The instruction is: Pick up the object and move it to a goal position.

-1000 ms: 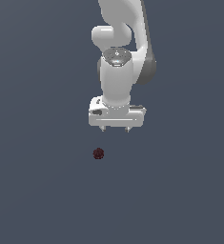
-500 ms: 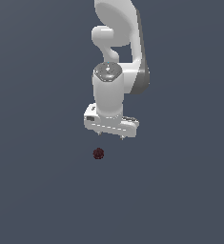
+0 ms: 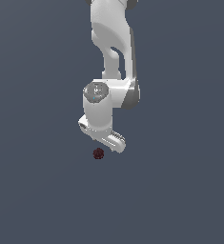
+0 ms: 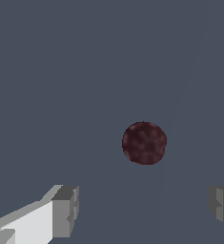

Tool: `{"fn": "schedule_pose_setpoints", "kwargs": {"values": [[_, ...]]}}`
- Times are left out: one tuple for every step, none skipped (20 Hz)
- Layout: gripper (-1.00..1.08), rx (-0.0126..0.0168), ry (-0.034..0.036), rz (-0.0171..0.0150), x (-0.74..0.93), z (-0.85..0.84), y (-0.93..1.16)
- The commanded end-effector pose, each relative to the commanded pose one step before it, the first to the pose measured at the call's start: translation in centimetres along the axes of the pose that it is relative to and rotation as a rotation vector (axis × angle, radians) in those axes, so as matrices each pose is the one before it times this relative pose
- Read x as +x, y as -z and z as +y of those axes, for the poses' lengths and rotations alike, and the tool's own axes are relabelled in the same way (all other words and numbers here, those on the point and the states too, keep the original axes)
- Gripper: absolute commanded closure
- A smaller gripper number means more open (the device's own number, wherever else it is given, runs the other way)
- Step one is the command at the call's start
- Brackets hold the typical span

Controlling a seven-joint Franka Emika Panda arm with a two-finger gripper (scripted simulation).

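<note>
Grey finger pads [image 4: 66, 212] sit at the lower corners of the wrist view, one at lower left on a white finger, the other cut off at the lower right edge. The jaws are spread wide and hold nothing. The gripper [image 4: 144, 209] has bare dark slate ground showing through the gap between its fingertips.

Beyond that gap, slightly right of centre in the wrist view, lies the object [image 4: 144, 143], a dark red, bumpy, roughly round ball. It lines up with the open gap but sits ahead of the fingertips, touching neither. Being round, it has no long axis to align with.

In the exterior view, the white gripper [image 3: 106, 139] hangs at the middle of the frame, turned at an angle, and its fingertips are hard to make out. The object [image 3: 98, 153] rests on the ground just below it and slightly toward the lower left. The white arm [image 3: 111, 43] rises to the top of the frame.

Judging from this, the gripper needs to descend and shift a little so the ball sits squarely between the fingers before they close.
</note>
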State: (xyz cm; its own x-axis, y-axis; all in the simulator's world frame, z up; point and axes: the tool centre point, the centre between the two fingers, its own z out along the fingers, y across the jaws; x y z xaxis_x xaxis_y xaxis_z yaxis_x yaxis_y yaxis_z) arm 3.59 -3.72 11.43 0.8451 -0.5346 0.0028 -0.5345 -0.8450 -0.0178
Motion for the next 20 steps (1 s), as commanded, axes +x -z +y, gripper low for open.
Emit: {"fn": "schedule_pose_setpoints", "kwargs": {"values": [[-0.92, -0.00430, -0.07077, -0.00088, 0.613, 0.521, -1.014], [-0.92, -0.00171, -0.02348, -0.00026, 0.211, 0.172, -0.350], [-0.92, -0.00163, -0.02170, -0.00015, 0.198, 0.157, -0.324], [-0.92, -0.00155, -0.01992, -0.00007, 0.183, 0.141, -0.298], [-0.92, -0.00145, -0.01817, 0.00000, 0.169, 0.127, -0.273], [-0.92, -0.00134, -0.01640, 0.00006, 0.154, 0.113, -0.247], [-0.92, -0.00122, -0.01466, 0.00009, 0.139, 0.100, -0.221], [-0.92, -0.00109, -0.01292, 0.00012, 0.123, 0.087, -0.195], [-0.92, -0.00095, -0.01119, 0.00013, 0.107, 0.074, -0.169], [-0.92, -0.00082, -0.00946, 0.00013, 0.091, 0.062, -0.143], [-0.92, -0.00067, -0.00772, 0.00012, 0.075, 0.050, -0.117], [-0.92, -0.00053, -0.00602, 0.00010, 0.059, 0.039, -0.091], [-0.92, -0.00038, -0.00427, 0.00007, 0.041, 0.026, -0.065], [-0.92, -0.00023, -0.00257, 0.00005, 0.025, 0.016, -0.039], [-0.92, -0.00007, -0.00084, 0.00002, 0.008, 0.005, -0.013], [-0.92, -0.00005, 0.00514, -0.00049, -0.051, -0.002, 0.047], [-0.92, 0.00000, 0.00000, 0.00000, -0.002, -0.002, -0.041], [-0.92, 0.00000, 0.00000, 0.00000, -0.006, -0.005, -0.122], [-0.92, 0.00001, -0.00049, 0.00003, 0.010, 0.017, -0.201], [-0.92, 0.00000, 0.00000, 0.00000, -0.016, -0.010, -0.283]]}}
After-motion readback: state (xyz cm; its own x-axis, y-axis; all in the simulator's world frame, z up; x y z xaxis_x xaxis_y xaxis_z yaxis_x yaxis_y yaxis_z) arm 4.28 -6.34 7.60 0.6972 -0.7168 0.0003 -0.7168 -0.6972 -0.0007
